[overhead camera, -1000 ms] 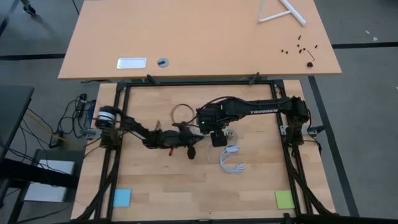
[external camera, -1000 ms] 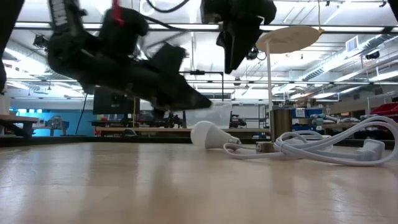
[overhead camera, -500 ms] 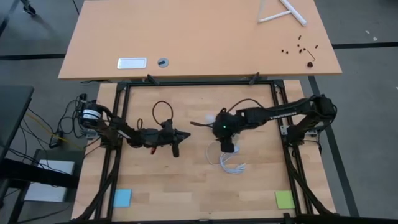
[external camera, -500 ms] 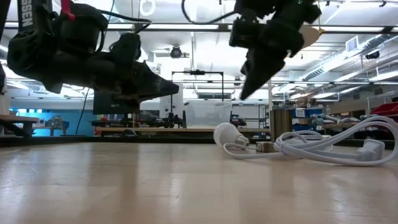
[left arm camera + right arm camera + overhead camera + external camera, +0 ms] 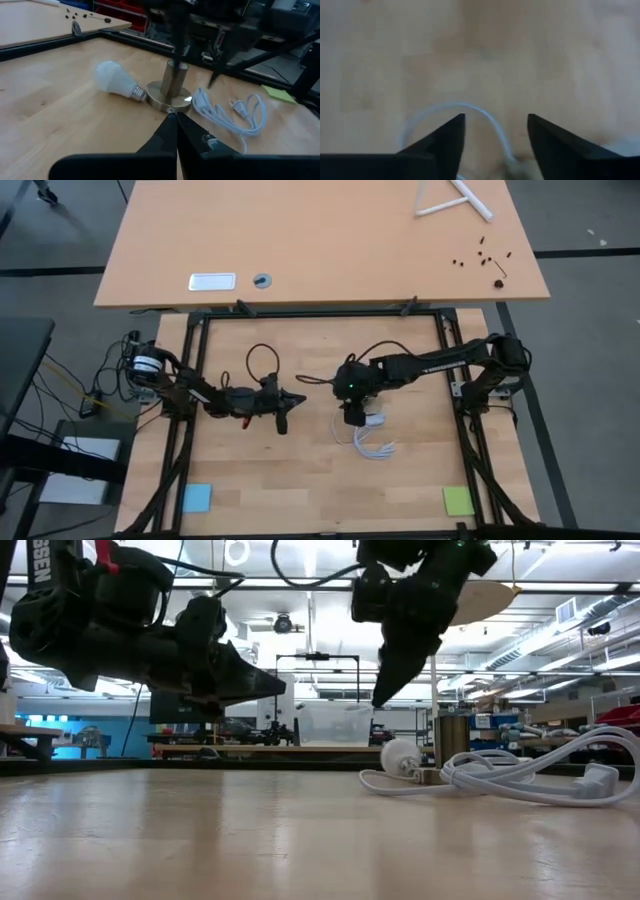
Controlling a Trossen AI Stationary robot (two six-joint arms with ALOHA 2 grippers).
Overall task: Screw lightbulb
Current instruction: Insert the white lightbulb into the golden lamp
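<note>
The white frosted lightbulb lies on its side on the table, its grey screw base next to the lamp's round metal foot; it also shows in the low view. My left gripper is shut and empty, hovering left of the bulb and foot, pointing at them. My right gripper is open, pointing down above the white cord, clear of the table. In the high view my right arm hides the bulb.
The coiled white cord with its plug lies right of the lamp's foot. The lamp's post is short, with an open top. A blue note and a green note lie near the front corners.
My left gripper has drawn back toward the table's left edge and then kept still. My right gripper has tipped and come down toward the cord. The bulb has rolled along the table toward the lamp's foot.
</note>
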